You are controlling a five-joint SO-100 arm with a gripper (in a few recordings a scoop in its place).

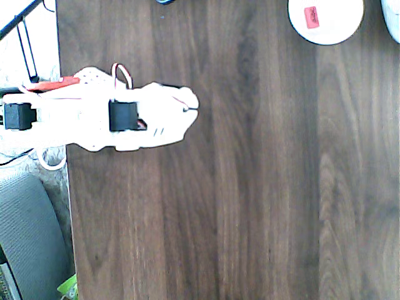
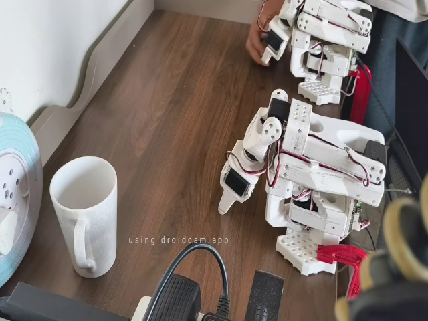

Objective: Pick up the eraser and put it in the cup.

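Lying inside the cup (image 1: pixel 325 20) at one o'clock overhead, the eraser (image 1: pixel 311 17) shows red (print unreadable); the cup's top edge is cropped. The gripper (image 1: pixel 187 107) sits folded at nine o'clock, seemingly closed, holding nothing.

A watermark, "using droidcam.app", is printed in white across the fixed view at about seven o'clock, over the wooden table (image 2: pixel 174 134). Faint red print is seen on the eraser (image 1: pixel 311 17) in the overhead view, but it cannot be read.
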